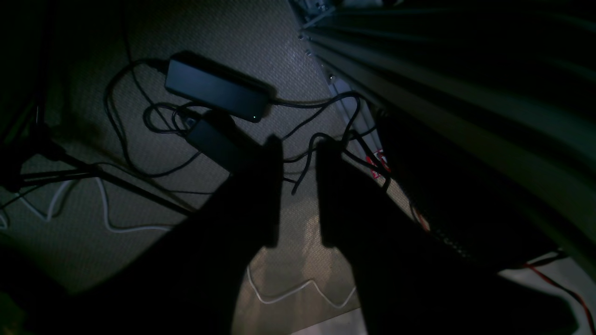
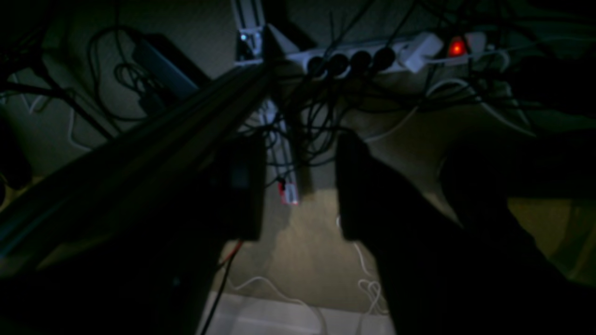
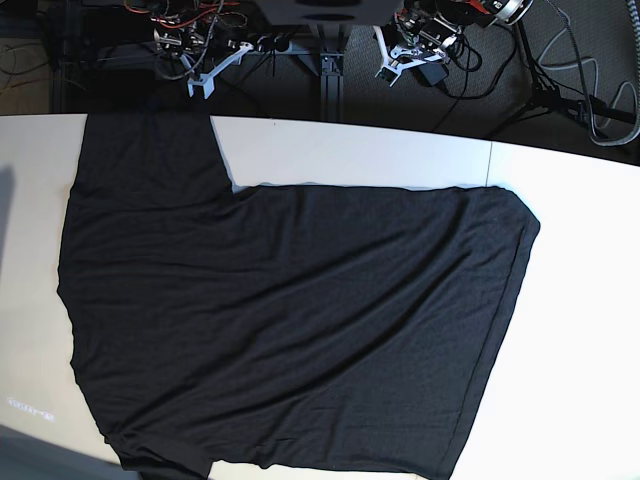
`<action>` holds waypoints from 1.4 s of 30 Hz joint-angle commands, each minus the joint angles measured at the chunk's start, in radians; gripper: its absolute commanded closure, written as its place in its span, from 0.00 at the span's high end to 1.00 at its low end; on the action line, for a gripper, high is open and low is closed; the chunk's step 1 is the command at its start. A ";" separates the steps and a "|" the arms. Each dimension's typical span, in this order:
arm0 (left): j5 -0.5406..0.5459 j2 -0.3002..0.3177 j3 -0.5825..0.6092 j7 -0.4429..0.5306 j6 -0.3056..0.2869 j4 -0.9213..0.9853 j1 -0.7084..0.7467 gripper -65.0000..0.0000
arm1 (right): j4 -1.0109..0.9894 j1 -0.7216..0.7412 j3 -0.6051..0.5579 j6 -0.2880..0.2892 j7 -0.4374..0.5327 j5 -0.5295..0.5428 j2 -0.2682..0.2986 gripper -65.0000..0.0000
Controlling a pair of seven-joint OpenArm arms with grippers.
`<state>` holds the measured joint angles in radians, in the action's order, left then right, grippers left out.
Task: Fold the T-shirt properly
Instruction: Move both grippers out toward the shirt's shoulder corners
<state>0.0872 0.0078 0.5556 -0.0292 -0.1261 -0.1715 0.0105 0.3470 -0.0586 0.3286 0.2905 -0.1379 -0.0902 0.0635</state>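
The big black T-shirt (image 3: 290, 320) lies spread out flat on the white table (image 3: 580, 300). It covers most of the table. One sleeve sticks up toward the far edge of the table on the left of the base view, and the other sleeve hangs at the near edge. The bare part of the table is beside the T-shirt, on the right of that view. No print shows on the side facing up.

Both arms are back behind the far edge of the table, away from the T-shirt. Neither one touches it.

The left gripper (image 1: 298, 190) hangs over the carpet floor (image 1: 223, 32), not over the table. Its two dark fingers (image 1: 260, 195) are spread apart with nothing between them. Under it lie a black power brick (image 1: 216, 90), black cables (image 1: 321, 139) and a white cable (image 1: 298, 291).

The right gripper (image 2: 300, 186) hangs over the floor too. Its fingers (image 2: 242, 186) are spread apart and hold nothing. Past them is a white power strip (image 2: 372, 56) with a red light (image 2: 457, 47) glowing on it, and a tangle of dark wires (image 2: 316, 121) around it. A long metal bar (image 2: 139, 149) crosses the left side of that view
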 commanded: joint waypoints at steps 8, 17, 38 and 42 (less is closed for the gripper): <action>-0.042 -0.005 0.000 -0.217 -0.042 -0.006 0.004 0.25 | 0.014 -0.038 -0.002 -0.015 0.006 0.004 0.040 0.39; 0.014 0.124 -0.001 -0.229 -0.222 -0.132 0.107 0.25 | 0.173 -0.256 -0.002 0.087 0.003 0.032 0.178 0.39; 0.468 0.531 -0.525 -0.475 -0.516 -1.468 0.666 0.25 | 1.230 -0.810 0.409 0.209 -0.515 0.898 0.570 0.40; 0.508 0.570 -0.595 -0.484 -0.517 -1.570 0.688 0.25 | 1.230 -0.724 0.456 0.215 -0.525 0.929 0.664 0.50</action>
<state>0.5838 0.5671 -0.0330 -0.5285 -0.6281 -1.7267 0.6971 1.5669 -0.7811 0.7727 0.4149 -0.6792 0.8299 0.7074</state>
